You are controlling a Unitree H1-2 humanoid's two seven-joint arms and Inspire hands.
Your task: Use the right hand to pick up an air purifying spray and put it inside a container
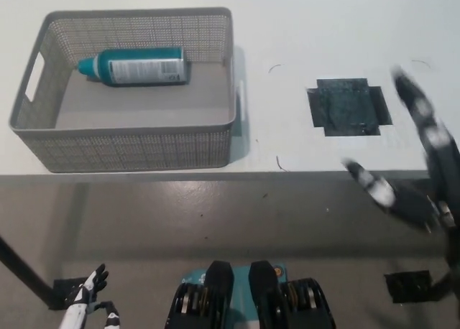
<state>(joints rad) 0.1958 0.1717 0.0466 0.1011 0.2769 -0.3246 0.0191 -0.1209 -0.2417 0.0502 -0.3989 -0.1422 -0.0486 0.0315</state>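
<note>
A: Head view, item one?
B: Air purifying spray (133, 66), teal can, lying on its side inside the grey mesh container (215, 138), at ten o'clock on the white bench (316, 27).
A: Handling?
B: Likely rigid, light, smooth and prone to roll; best gripped around mid-body.
A: Hands?
B: Black right hand (417, 164) at four o'clock, fingers spread, holding nothing, well apart from the container. White left hand (90, 300) at seven o'clock, resting, fingers apart.

The air purifying spray (134, 66) — a teal can with a pale label band — lies on its side inside the container (136, 148), near the far wall, its cap end toward the handle side. The container is a grey perforated basket on the white table (309, 27) — upright, open-topped.
</note>
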